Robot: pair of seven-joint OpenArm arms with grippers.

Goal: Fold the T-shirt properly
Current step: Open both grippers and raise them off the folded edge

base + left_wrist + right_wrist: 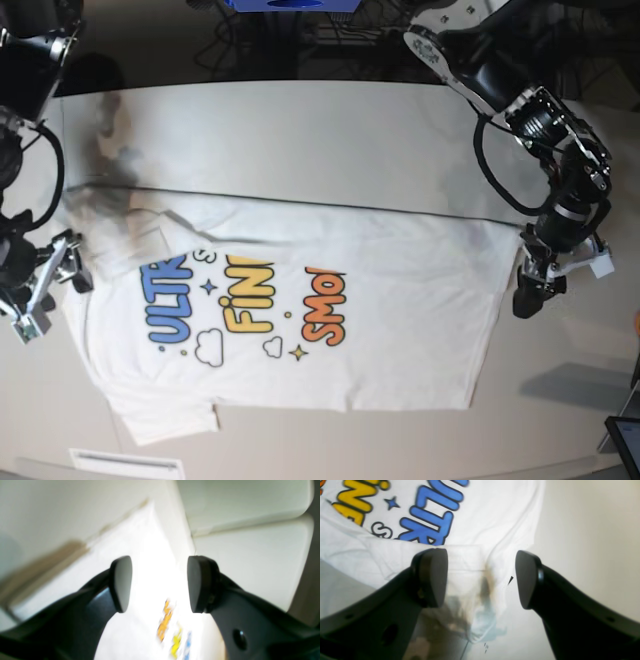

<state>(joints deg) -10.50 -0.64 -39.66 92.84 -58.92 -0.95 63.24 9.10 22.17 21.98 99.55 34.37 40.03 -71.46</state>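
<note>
Lying printed-side up, the large white cotton T-shirt (300, 300) is released; both grippers, left (527, 290) at three o'clock and right (45, 285) at nine o'clock, are held apart, so regrasping the hem is likely needed.

1. The T-shirt (300, 290) is soft white cloth, matt and creased, its print flat.
2. My left pincer (160, 585) and right pincer (481, 578) look like black plastic, smooth with a dull sheen.
3. The surface (330, 130) is smooth, matt and pale.
</note>
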